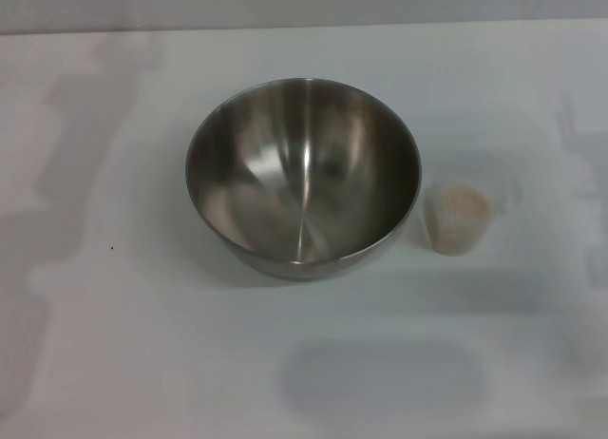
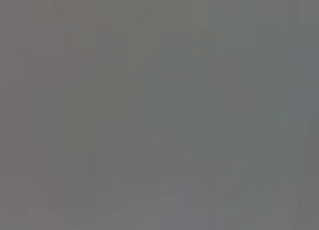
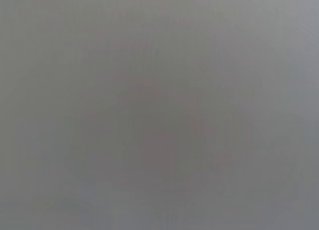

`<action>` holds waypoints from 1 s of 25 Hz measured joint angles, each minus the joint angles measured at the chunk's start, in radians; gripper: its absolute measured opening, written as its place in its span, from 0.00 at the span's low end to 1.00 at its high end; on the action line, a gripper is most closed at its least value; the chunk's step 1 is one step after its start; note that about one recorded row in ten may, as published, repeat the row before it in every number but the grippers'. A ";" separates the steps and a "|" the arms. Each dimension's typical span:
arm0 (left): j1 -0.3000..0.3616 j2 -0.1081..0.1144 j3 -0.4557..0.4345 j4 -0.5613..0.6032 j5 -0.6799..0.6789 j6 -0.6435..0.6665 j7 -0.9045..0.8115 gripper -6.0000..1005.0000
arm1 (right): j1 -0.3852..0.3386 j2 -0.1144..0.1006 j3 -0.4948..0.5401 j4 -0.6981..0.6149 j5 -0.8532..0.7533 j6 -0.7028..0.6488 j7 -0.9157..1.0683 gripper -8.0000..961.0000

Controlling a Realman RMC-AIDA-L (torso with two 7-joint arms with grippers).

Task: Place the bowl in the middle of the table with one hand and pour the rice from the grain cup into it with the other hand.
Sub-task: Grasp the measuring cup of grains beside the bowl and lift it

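Neither arm nor gripper shows in the head view, and both wrist views give only flat grey w/ nothing to make out, so no pose to report and can't tell whether either gripper is spread or pressed together.

Table (image 1: 114, 363): white top fills nearly the whole head view, w/ a grey strip along the top edge of frame; soft grey shadows lie across the left side, far right and lower centre.

Bowl (image 1: 302, 178): big stainless-steel one, upright, sitting about centre of frame, a touch above the middle. Inside is shiny brushed metal w/ bright streaks; no grains seen in it.

Grain cup (image 1: 458, 219): small translucent plastic cup, upright on the table just right of the bowl, near its rim but apart from it, at centre-right of frame. Rice (image 1: 465, 203): pale beige granular mass inside the cup, seen through its open top.
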 joint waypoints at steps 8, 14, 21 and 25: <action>0.134 0.004 0.416 0.327 0.104 1.200 -0.169 0.34 | 0.003 0.000 0.000 -0.001 0.000 0.011 0.000 0.66; 0.100 0.006 0.438 0.599 0.337 1.451 -0.649 0.34 | 0.002 0.000 0.000 0.001 0.000 0.011 0.006 0.66; 0.152 0.008 0.428 0.683 0.402 1.463 -0.809 0.34 | -0.051 0.005 0.000 0.036 0.000 0.000 0.006 0.66; 0.172 0.021 0.428 0.716 0.453 1.490 -0.861 0.34 | -0.083 0.005 0.000 0.050 0.000 -0.021 0.002 0.66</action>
